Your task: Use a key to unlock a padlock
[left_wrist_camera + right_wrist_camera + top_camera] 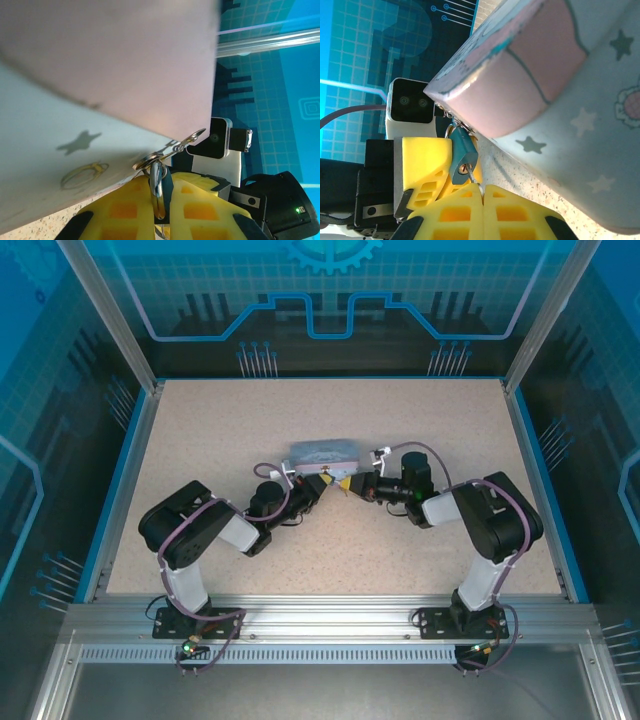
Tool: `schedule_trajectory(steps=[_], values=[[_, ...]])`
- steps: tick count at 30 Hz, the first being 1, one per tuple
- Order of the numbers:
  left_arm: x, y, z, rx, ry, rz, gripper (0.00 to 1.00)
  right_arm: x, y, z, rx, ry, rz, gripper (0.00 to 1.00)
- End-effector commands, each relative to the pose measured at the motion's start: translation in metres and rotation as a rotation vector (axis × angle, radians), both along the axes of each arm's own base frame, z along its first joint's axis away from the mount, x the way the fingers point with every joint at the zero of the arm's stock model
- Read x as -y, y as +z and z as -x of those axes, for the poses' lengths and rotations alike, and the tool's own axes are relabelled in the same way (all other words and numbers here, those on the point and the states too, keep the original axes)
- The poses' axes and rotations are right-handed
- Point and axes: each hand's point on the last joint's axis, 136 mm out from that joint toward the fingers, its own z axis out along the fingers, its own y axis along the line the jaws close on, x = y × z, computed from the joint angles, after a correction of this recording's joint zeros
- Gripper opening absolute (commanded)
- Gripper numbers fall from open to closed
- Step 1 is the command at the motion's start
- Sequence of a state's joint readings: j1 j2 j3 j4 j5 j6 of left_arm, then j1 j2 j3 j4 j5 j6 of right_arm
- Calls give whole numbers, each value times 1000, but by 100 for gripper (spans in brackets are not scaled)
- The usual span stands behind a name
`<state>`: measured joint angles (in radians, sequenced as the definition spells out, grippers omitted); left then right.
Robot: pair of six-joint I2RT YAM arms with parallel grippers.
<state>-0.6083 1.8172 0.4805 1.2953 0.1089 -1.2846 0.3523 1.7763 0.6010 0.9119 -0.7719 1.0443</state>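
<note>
The left fingers [125,210] pinch the padlock [462,156], which hangs from the clasp [172,146] on the tin [322,452], at its near edge. The key [465,169] meets its keyhole, pinched by the right fingers [455,215]. Bare counter [200,440] lies open on every side.

On my right wrist feed the small padlock with the teal-blue body [463,156] shows a brassy keyhole and the thin metal key [475,181] glints dull silver. The rectangular tin box [560,75] is pale blue with a pink panel edged in teal, plus grey and white stars. The right tool [482,190] and left tool [159,187] both have bright yellow fingers with orange-shaded recesses, and from above I see the table [400,420] speckled beige with a blue rim, inside enclosure walls [330,290] patterned in blue grid and circuit lines.
</note>
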Motion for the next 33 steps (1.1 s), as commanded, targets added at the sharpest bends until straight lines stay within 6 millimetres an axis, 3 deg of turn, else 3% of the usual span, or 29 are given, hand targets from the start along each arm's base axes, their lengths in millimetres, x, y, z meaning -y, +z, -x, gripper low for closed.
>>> schedule_trajectory(steps=[1,15,33], values=[[45,36,38,83,-273,82,0,-9,27,6,69,42,-51,0],[45,40,42,97,-298,26,0,-7,10,-4,-49,18,-148,0],[49,40,40,90,-310,8,0,-6,13,3,-37,37,-161,0]])
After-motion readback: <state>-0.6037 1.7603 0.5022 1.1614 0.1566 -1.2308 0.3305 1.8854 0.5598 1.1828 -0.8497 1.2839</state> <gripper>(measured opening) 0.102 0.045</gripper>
